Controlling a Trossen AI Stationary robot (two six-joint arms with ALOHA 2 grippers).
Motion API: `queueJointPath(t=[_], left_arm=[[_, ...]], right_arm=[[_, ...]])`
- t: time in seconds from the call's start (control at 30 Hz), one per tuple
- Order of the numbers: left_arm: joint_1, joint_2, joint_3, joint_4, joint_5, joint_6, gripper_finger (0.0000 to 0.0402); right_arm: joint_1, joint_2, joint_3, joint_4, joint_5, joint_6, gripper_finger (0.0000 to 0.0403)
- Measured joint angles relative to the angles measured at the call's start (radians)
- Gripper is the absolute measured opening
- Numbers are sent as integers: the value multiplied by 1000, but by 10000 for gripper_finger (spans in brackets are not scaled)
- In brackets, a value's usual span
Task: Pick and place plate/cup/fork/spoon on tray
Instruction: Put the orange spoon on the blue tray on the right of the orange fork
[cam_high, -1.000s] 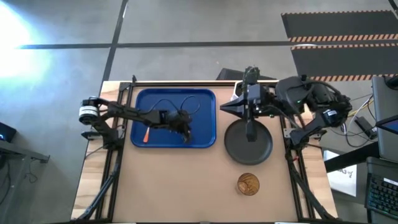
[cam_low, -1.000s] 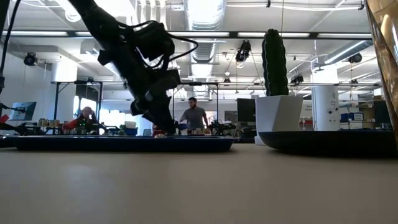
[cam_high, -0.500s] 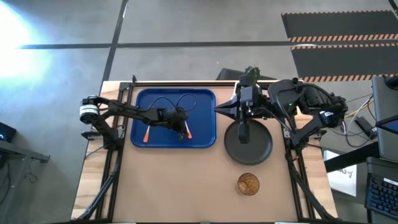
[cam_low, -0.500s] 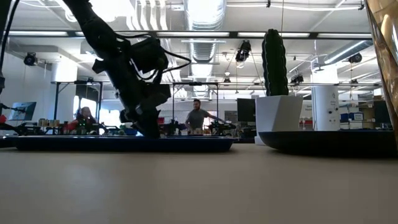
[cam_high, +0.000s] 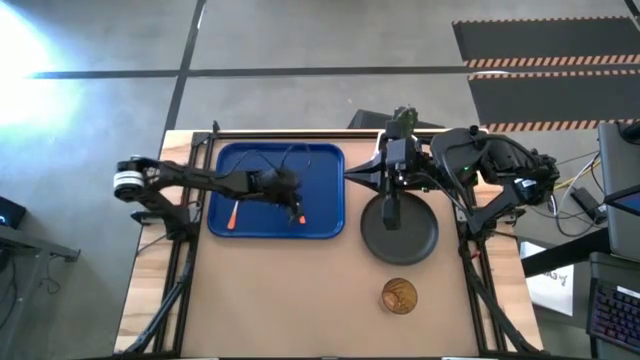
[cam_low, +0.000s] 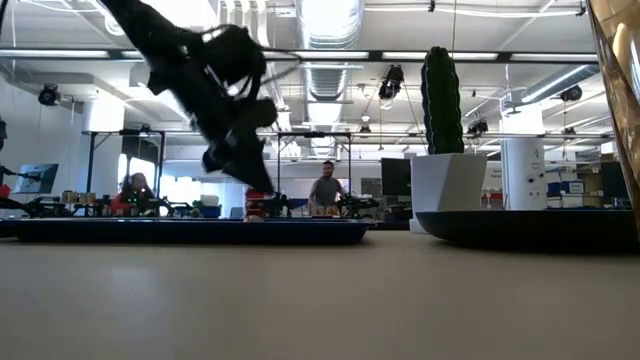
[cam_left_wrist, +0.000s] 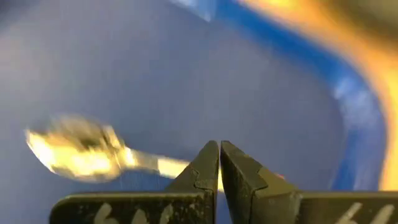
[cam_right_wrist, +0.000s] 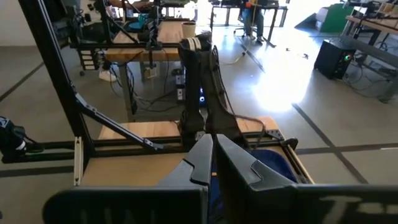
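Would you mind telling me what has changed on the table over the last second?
The left claw has lifted off the tray and drawn back toward its own side, shut and empty; the spoon lies on the tray below it. The right claw reached a little further toward the tray. Plate and cup stayed put; the tray slid slightly to the left.
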Motion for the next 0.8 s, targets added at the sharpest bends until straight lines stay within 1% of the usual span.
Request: queueJointPath(t=[0.07,0.2,0.4,0.53,0.67,0.8], left_arm=[[3,-18,12,-1,-10,27,0],[4,-9,20,4,-11,35,0],[4,78,10,57,2,28,0],[4,123,27,92,18,29,0],[5,142,28,74,25,29,0],[5,143,16,0,26,29,0]], right_arm=[[0,0,0,0,0,-1,9],[0,0,0,-1,0,0,9],[0,0,0,0,0,0,9],[0,0,0,0,0,0,9],[0,0,0,0,0,13,9],[0,0,0,0,0,13,9]])
